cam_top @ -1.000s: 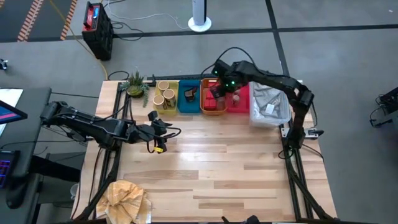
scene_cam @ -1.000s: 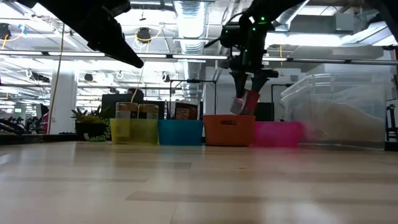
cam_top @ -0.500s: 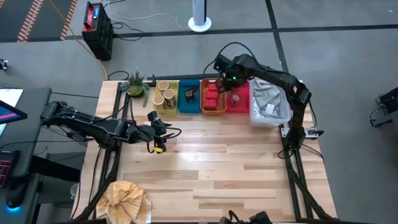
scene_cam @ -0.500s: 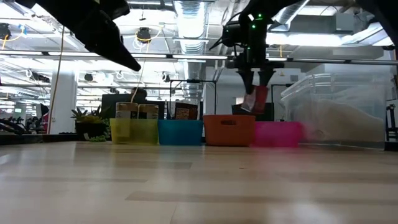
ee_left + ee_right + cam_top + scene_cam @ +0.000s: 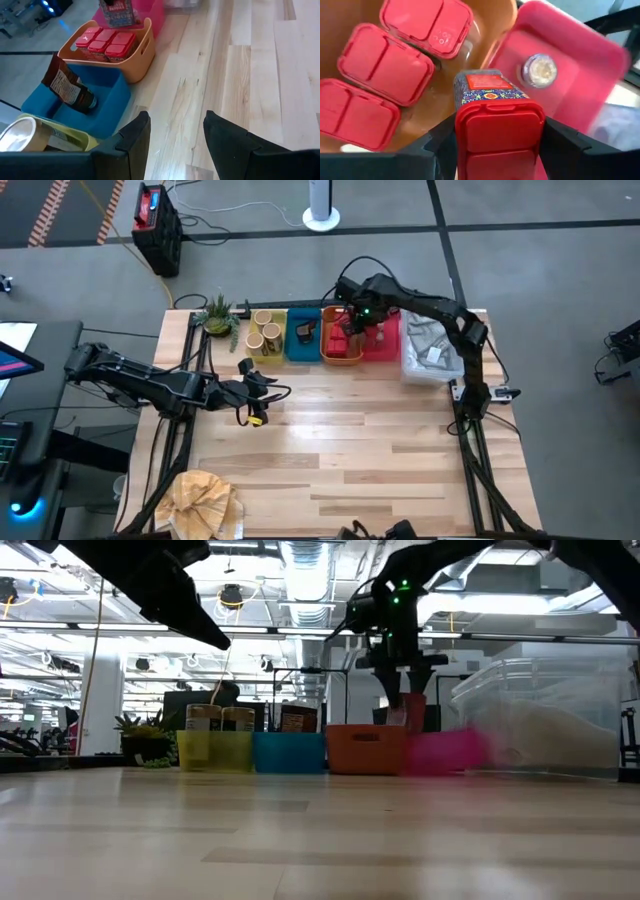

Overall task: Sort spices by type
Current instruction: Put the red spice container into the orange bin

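My bench, non-task stock:
- wooden table (image 5: pixel 340 450), light planks
- four trays in row at far edge: yellow tray (image 5: pixel 265 348), blue tray (image 5: pixel 304 350), orange tray (image 5: pixel 343 358), pink tray (image 5: pixel 388 350)
- clear plastic bin (image 5: pixel 433 355) beside pink tray
- potted plant (image 5: pixel 218 314) by yellow tray
- crumpled tan cloth (image 5: pixel 203 501) at near-left corner

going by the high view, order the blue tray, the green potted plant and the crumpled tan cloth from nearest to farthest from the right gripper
Measured from the right gripper, over the orange tray:
1. Blue plastic tray, just left of the orange one in the row.
2. Green potted plant, at the table's far left corner, beyond the yellow tray.
3. Crumpled tan cloth, at the near left corner.
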Robot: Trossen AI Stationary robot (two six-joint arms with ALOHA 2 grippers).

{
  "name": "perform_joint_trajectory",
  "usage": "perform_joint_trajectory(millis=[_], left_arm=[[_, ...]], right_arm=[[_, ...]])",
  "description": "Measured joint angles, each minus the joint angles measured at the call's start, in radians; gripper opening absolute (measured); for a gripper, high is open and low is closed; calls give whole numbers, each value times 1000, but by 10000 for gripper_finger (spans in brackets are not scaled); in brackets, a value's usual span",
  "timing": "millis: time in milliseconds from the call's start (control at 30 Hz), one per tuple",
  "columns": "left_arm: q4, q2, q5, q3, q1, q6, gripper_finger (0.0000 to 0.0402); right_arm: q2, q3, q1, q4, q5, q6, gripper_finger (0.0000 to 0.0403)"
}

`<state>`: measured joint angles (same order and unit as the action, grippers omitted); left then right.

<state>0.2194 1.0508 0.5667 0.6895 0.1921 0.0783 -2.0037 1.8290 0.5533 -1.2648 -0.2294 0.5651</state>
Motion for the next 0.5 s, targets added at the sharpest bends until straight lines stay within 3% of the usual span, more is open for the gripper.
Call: perform_joint_trajectory(millis=[500], left_arm=[[6, 0, 1, 0, 0, -3, 173]], right_arm=[[-24, 112, -6, -48, 20, -58, 244]])
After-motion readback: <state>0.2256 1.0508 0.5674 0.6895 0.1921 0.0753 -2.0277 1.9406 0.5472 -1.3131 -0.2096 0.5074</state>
